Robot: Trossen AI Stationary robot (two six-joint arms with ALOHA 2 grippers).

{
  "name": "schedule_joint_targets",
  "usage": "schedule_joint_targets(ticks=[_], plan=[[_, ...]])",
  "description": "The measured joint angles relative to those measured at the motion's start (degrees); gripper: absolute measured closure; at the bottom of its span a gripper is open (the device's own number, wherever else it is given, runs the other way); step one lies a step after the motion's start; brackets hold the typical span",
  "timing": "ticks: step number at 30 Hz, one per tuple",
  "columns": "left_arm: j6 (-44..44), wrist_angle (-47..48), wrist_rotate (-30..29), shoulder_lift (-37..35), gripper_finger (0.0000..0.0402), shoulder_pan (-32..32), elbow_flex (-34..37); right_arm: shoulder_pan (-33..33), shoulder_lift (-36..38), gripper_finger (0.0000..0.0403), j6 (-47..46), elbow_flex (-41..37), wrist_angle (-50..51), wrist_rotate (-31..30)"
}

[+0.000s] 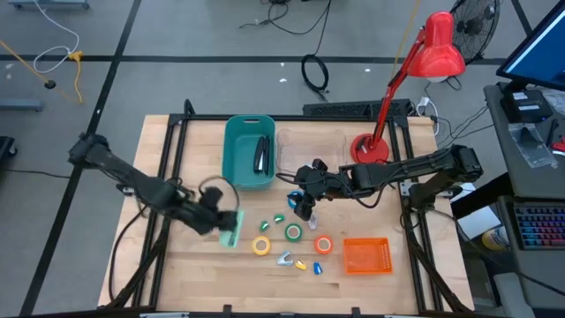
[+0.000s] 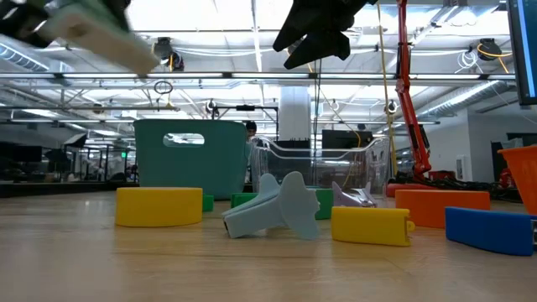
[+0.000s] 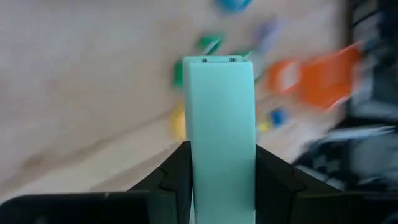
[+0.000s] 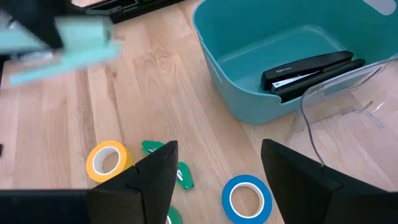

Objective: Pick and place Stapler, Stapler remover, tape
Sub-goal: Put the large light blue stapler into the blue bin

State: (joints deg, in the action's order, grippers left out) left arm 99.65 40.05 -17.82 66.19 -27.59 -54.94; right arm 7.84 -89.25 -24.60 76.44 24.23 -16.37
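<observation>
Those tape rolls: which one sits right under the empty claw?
The blue roll. It lies just below the right claw, whose open fingers hold nothing. The yellow roll lies off to one side; the green roll lies nearer, and the orange roll off to the other side.

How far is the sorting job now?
Done: a black stapler lies in the teal bin. In hand: the left gripper holds a mint stapler above the table. Left: the tape rolls, e.g. blue and yellow, and the small claw pieces.
</observation>
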Motion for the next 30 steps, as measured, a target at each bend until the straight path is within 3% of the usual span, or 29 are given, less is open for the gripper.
schedule_joint_targets(ticks=[5,10,14,20,30], plan=[[-8.19,-1.96,-14.60,-7.43,0.0279,4.47,0.00,0.00,0.00,0.0179,-0.07,0.00,0.00,-0.01],[-22.65,-8.16,-18.23,-9.26,0.0279,15.67,0.00,0.00,0.00,0.0179,-0.13,0.00,-0.01,-0.01],[-32.94,-14.08,-15.84,-8.21,0.0279,26.01,0.00,0.00,0.00,0.0179,-0.15,0.00,-0.02,-0.01],[-40.24,-18.06,-6.30,-4.88,0.0279,39.13,-0.12,0.00,0.00,0.0179,-0.08,0.00,-0.11,-0.02],[-45.17,-18.25,3.89,6.40,0.0279,51.27,0.00,-0.73,0.00,0.0179,-0.12,0.02,-0.72,-0.03]])
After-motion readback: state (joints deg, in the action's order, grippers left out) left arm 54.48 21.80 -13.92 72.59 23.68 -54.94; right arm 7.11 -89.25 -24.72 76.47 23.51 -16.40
